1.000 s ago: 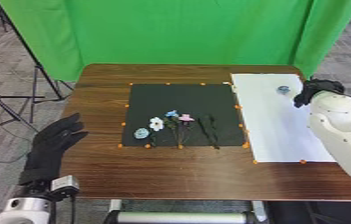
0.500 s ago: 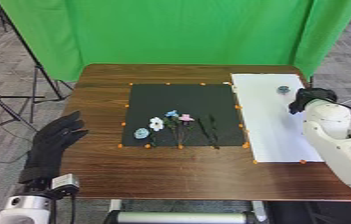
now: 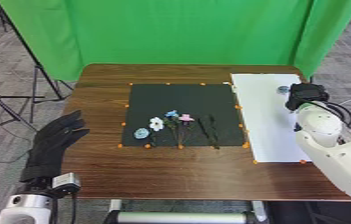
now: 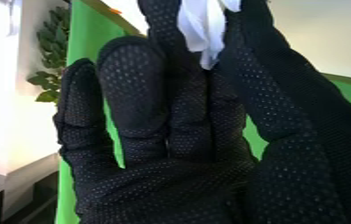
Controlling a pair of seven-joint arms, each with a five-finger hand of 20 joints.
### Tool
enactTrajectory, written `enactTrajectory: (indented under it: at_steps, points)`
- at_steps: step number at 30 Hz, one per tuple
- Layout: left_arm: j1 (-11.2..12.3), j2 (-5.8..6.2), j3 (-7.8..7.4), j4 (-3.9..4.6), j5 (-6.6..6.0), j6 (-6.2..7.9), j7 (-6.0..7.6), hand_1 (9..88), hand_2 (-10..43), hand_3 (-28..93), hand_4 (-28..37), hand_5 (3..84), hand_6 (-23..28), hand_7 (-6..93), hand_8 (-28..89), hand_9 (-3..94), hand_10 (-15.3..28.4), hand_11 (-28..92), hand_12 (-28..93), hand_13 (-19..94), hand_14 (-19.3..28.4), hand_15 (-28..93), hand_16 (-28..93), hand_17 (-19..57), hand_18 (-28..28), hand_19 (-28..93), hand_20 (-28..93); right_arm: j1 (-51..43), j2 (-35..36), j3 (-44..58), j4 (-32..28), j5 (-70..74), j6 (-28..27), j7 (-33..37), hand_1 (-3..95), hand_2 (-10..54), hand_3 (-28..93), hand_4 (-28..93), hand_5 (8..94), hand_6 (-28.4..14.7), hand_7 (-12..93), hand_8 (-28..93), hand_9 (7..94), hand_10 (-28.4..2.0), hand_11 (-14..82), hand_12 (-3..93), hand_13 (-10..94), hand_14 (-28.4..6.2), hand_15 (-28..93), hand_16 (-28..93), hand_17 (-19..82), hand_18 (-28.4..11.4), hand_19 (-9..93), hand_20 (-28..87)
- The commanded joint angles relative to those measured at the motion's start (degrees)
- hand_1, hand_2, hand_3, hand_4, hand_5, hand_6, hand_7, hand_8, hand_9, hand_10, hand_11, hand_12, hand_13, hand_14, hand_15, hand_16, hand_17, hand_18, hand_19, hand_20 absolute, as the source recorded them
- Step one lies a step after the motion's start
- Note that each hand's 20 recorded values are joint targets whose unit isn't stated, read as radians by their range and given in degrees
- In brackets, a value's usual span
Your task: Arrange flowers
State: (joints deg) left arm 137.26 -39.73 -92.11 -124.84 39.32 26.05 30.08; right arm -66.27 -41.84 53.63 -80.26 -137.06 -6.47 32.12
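In the head view my right hand [image 3: 307,94] is over the far right part of the white sheet [image 3: 274,125], just right of a small blue flower [image 3: 283,90]. The right wrist view has my right hand [image 4: 167,185] with a white, petal-like thing [image 4: 202,30] pinched between thumb and fingers. On the black mat [image 3: 185,97] lie a light blue flower [image 3: 141,133], a white flower [image 3: 156,124], a blue flower [image 3: 172,114], a pink flower [image 3: 186,118] and dark green stems [image 3: 209,131]. My left hand [image 3: 58,137] hovers open at the table's left edge.
The brown table [image 3: 154,175] has small orange markers around the mat and sheet. A green backdrop [image 3: 180,35] hangs behind it. Black stand legs [image 3: 43,67] stand on the floor at the left.
My right hand has moved a little left and nearer over the white sheet, closer beside the blue flower there. The left hand and the flowers on the mat keep their places.
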Motion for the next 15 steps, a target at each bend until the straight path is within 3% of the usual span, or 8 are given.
enactTrajectory:
  at_steps: [1,6,15]
  points:
    - [0.63,-0.02,-0.63,-0.18,0.10,-0.53,-0.26,27.9,1.7,83,-21.1,35.9,7.3,21.7,-13,32.4,18.1,35,10,23,24.2,62,-13,-11.8,20.3,53,10,1.94,2.81,-3.03,-2.82,-0.82,7.18,-0.38,53.6,-8.9,72,-28,80.0,4.6,24,-4,90.9,-5.0,20.1,30.8,71,-3.8,70,24,29,-18.6,83,32]
    - [1.85,0.63,-1.26,-0.46,-0.54,0.20,0.86,27.8,1.8,83,-21.1,35.9,7.3,21.6,-13,32.4,18.3,35,10,23,24.3,62,-13,-11.8,20.3,54,10,5.55,3.18,-7.37,-6.35,-0.50,11.79,-2.15,53.7,-9.4,73,-28,81.1,4.1,23,-3,91.5,-5.3,20.1,30.9,72,-3.6,69,25,29,-18.7,84,31]
    - [2.55,0.87,-2.13,-0.69,-0.16,-0.04,0.09,27.9,1.8,83,-21.1,35.9,7.4,21.5,-13,32.4,18.2,35,10,23,24.3,62,-13,-11.8,20.4,54,10,10.26,-2.32,-13.80,-12.40,1.18,12.48,-8.56,53.5,-9.5,74,-28,81.9,3.5,22,-2,92.0,-5.8,20.2,31.0,72,-4.0,69,26,29,-19.2,84,31]
